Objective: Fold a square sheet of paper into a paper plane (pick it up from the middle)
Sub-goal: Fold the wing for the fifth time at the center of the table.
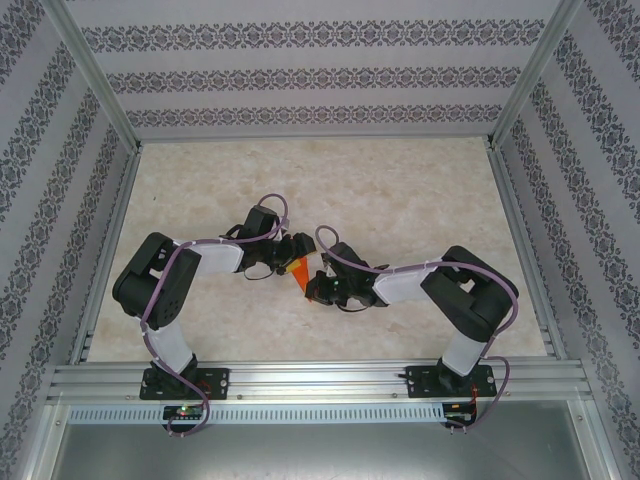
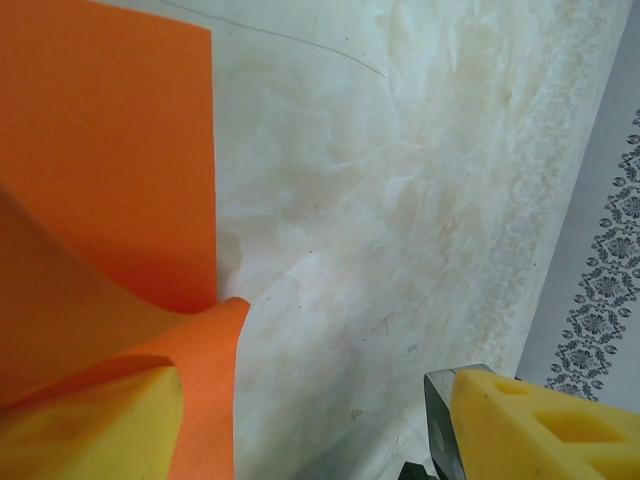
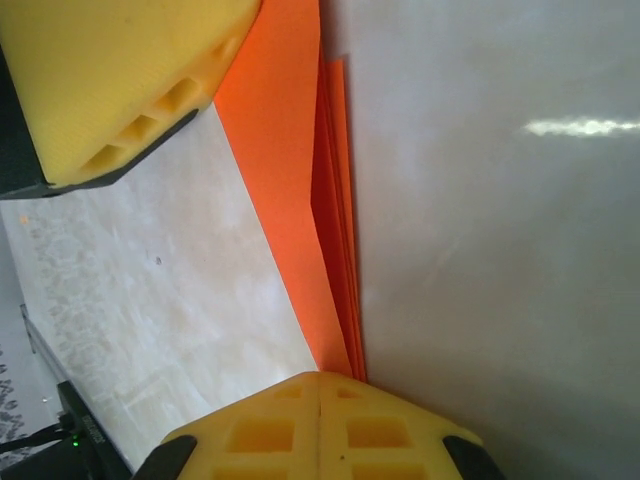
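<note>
Where the two arms meet over the surface: the left fingers and the right fingers come tip to tip at one orange sheet of paper, which from above looks like a small wedge between them.
State of the left fingers: spread wide, gripping nothing.
Left fingers, seen from the wrist: one bare yellow finger stands well apart from its partner, and the partner lies in front of the sheet, its yellow plain against the orange.
Sheet at the left fingers: behind the partner finger, with one corner curling into the gap between the two. Beyond the fingertips it spreads out to a straight edge against the pale marbled surface.
State of the right fingers: pressed together, pinching the sheet at its narrow end.
Sheet at the right fingers: folded into several thin layers that run out from the pinch and widen away from the fingertips.
Far end of the sheet from the right fingers: a yellow pad of the left arm sits there, touching the paper or just beside it; I cannot tell which.
</note>
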